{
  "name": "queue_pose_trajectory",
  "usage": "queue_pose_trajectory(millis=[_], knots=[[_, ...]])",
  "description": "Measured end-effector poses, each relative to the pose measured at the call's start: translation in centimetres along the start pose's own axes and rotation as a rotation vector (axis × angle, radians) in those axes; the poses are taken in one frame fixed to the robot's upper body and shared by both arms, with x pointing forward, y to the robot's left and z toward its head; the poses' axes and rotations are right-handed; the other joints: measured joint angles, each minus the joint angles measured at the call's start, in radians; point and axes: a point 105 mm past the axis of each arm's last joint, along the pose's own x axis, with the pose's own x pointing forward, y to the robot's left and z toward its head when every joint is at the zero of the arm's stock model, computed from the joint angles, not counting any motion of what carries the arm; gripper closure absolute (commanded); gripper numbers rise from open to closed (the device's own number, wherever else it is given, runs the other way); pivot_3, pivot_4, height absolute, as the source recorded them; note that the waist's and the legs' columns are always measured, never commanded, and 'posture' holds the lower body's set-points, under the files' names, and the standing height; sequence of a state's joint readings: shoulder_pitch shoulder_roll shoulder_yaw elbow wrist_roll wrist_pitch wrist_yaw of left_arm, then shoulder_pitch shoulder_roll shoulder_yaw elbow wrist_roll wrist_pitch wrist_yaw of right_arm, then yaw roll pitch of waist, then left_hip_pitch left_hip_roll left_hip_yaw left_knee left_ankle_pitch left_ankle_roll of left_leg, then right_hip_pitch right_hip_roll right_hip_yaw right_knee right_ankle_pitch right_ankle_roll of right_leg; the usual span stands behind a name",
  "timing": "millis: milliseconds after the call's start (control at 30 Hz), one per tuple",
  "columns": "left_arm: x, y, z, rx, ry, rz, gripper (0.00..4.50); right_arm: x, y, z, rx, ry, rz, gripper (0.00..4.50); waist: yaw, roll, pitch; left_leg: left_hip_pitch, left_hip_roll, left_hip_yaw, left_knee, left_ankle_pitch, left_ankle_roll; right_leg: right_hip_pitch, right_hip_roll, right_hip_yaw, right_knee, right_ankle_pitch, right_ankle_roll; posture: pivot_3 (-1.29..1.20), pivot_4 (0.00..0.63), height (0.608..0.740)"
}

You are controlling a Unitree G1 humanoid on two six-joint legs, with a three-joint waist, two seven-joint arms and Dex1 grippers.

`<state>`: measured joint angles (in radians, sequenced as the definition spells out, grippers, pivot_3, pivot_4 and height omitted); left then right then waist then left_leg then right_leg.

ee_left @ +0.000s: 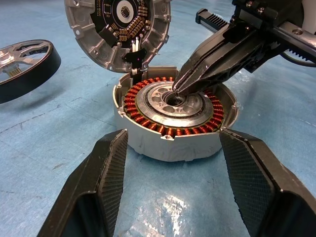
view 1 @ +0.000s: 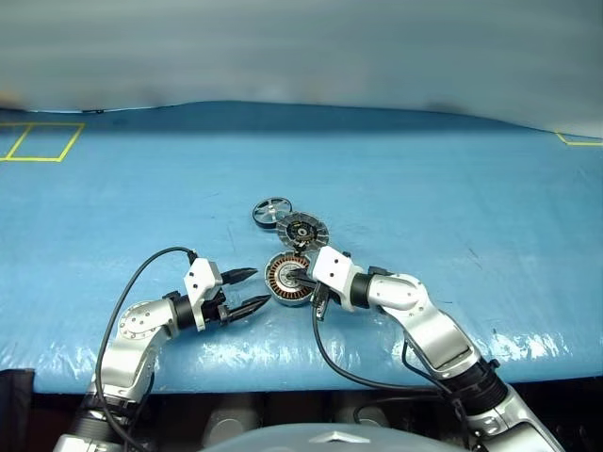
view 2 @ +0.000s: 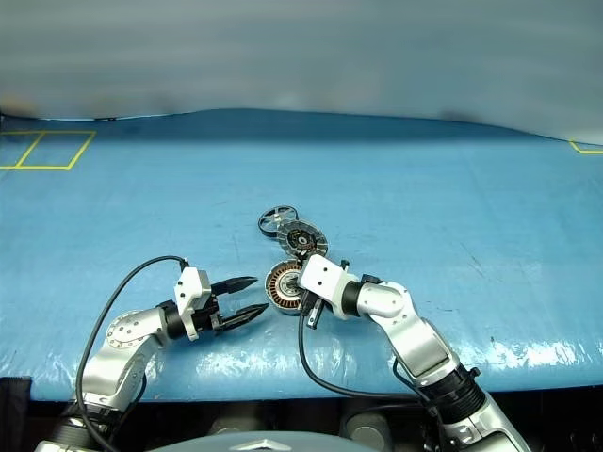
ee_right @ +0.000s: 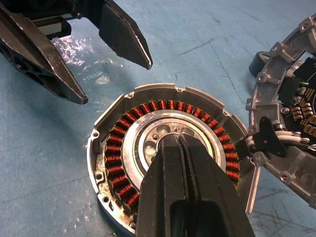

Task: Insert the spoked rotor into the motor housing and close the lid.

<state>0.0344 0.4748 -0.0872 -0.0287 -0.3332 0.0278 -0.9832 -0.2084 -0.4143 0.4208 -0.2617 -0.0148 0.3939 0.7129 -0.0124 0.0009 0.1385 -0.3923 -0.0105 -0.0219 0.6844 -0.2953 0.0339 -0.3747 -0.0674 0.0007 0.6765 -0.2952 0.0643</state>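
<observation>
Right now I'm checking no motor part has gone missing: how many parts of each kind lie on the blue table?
Rotor: 1
Housing: 1
Lid: 1
Total: 3

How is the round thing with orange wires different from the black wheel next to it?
The motor housing is a silver can with a ring of copper-coloured windings inside; the spoked rotor is a dark ring with silvery spokes and gaps between them. The housing sits just beyond the tips of the left gripper's open fingers with the shut right gripper poking at its hub; the rotor lies farther off, with no gripper at it. Both are round and rest on the blue table.
</observation>
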Motion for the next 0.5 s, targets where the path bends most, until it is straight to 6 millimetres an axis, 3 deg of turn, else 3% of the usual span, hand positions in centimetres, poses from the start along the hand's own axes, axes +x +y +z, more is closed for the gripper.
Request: queue_pose_trajectory(millis=[300,500], knots=[[0.00,-0.16,0.12,0.005,-0.002,-0.002,1.36,0.16,0.33,-0.31,-0.063,0.029,0.015,4.46,0.000,0.000,0.000,0.000,0.000,0.000,0.000,0.000,0.000,0.000,-0.002,0.000,0.000,0.000,0.000,0.00,0.150,0.740],[-0.06,-0.23,-0.02,-0.002,0.002,-0.002,1.36,0.32,0.87,0.07,-0.016,-0.016,0.039,4.46,0.000,0.000,0.000,0.000,0.000,0.000,0.000,0.000,0.000,0.000,-0.002,0.000,0.000,0.000,0.000,0.00,0.150,0.740]])
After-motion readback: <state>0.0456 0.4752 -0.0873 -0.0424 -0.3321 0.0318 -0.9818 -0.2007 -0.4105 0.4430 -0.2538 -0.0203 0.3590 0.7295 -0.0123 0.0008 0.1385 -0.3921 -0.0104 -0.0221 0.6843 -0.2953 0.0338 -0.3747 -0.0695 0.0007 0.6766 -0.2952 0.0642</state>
